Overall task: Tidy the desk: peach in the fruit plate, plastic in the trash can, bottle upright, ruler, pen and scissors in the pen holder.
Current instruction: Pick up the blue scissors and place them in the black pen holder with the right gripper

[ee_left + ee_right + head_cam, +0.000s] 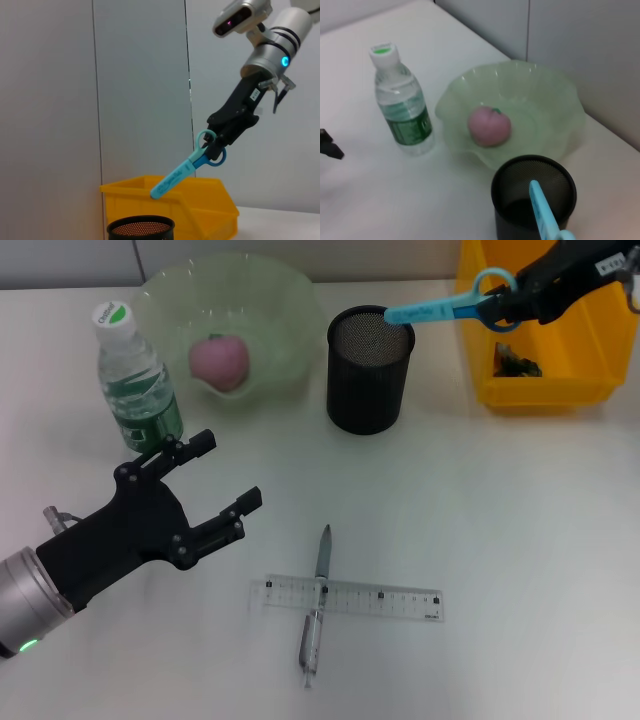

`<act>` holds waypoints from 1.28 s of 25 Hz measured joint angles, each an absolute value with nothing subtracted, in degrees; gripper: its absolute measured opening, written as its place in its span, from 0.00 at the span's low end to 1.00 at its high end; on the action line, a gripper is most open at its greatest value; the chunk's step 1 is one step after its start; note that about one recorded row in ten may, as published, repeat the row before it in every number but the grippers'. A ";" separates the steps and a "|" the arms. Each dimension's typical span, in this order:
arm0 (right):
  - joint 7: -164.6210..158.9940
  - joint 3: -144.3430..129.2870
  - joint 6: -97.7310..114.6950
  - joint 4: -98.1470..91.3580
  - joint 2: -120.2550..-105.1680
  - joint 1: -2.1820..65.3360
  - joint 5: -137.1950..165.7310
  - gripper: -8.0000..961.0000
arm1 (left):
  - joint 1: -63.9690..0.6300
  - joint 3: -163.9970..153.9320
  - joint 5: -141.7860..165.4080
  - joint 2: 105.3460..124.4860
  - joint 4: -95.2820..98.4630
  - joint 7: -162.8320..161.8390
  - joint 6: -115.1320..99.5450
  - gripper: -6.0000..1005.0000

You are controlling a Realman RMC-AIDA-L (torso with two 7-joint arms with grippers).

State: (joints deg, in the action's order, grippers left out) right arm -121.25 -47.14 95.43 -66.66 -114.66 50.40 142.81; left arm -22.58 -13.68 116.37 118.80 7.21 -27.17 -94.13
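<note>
Nothing readable: print on the bottle label and cap, ruler markings, scissors lettering all too small.

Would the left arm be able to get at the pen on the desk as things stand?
Probably yes. The left gripper is open and holds nothing, with bare desk between it and the pen. The ruler lies across the pen's middle, so either end is freer.
</note>
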 joint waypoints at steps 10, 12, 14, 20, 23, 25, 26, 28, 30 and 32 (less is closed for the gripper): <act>-124.50 -50.70 94.90 -63.01 -114.75 57.08 151.40 0.09 | -22.65 -13.71 116.32 118.83 6.67 -27.39 -93.73 0.79; -124.57 -51.94 93.70 -61.66 -114.95 58.00 151.89 0.09 | -22.68 -13.71 116.24 118.83 6.68 -27.43 -93.71 0.79; -125.02 -53.65 91.65 -60.09 -115.12 58.73 152.31 0.09 | -22.68 -13.71 116.22 118.83 6.68 -27.51 -93.69 0.79; -125.71 -58.02 85.28 -53.19 -115.55 61.70 152.57 0.09 | -22.91 -13.71 116.31 118.83 6.67 -27.51 -93.07 0.79; -125.81 -58.77 83.25 -50.21 -115.98 63.22 153.11 0.09 | -23.12 -13.73 116.34 118.83 6.66 -27.58 -92.53 0.79; -125.88 -58.80 82.36 -49.03 -116.36 63.98 153.89 0.09 | -23.21 -13.92 116.35 118.82 6.61 -27.59 -92.44 0.79; -125.89 -58.81 81.96 -48.72 -116.53 64.22 154.26 0.09 | -23.23 -14.05 116.36 118.82 6.56 -27.60 -92.44 0.79; -125.90 -58.80 81.54 -48.38 -116.72 64.43 154.66 0.09 | -23.26 -14.23 116.37 118.80 6.36 -27.61 -92.44 0.79; -125.91 -58.80 81.39 -48.29 -116.84 64.49 154.73 0.09 | -23.27 -14.24 116.37 118.73 6.16 -27.61 -92.44 0.79; -125.91 -58.80 81.39 -48.36 -116.85 64.49 154.74 0.11 | -23.27 -14.24 116.37 118.69 6.08 -27.62 -92.44 0.79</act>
